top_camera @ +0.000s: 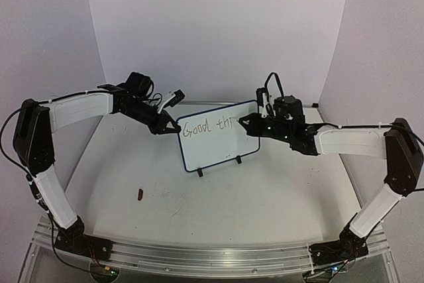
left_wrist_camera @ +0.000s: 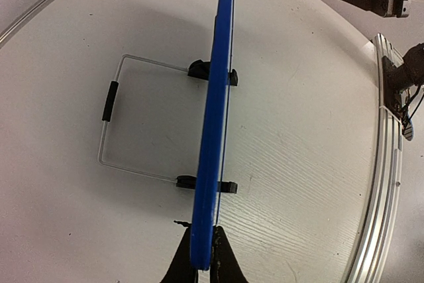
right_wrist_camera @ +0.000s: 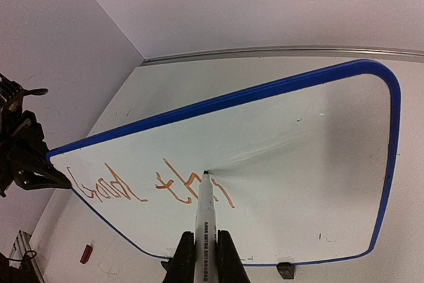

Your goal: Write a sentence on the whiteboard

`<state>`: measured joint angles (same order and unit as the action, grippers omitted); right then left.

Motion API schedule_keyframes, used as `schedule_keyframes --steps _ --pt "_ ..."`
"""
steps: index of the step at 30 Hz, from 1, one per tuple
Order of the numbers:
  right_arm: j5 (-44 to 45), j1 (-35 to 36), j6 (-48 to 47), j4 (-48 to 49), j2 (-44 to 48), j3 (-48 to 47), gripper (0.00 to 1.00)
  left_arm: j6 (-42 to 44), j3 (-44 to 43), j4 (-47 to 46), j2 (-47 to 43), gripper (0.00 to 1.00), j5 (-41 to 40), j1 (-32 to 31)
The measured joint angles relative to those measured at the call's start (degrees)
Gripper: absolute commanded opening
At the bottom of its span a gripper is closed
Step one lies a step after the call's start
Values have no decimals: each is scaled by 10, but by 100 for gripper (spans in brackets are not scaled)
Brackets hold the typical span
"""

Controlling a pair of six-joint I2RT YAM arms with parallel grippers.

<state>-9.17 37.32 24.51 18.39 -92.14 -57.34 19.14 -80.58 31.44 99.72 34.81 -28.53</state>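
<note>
End of the sentence [top_camera: 209, 126] behind right gripper [top_camera: 247, 122]; tiny reddish object [top_camera: 140, 195] on table [top_camera: 265, 193], unidentifiable.

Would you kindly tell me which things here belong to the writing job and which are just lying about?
Belonging: whiteboard, its edge clamped in the left pincer; marker in the right pincer, tip on the board; sentence, so far "Good thi".
Lying about: small reddish piece on the table, apart from the board.
</note>
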Motion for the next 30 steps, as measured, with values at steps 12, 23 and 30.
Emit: schedule_keyframes --steps 12,23,30 --pt "6 0 0 4 -7 -3 0 0 0 0 0 0 0 0" --pt "19 0 11 18 31 38 0 1 0 0 0 0 0 0" --pt "32 0 16 22 43 54 0 1 0 0 0 0 0 0"
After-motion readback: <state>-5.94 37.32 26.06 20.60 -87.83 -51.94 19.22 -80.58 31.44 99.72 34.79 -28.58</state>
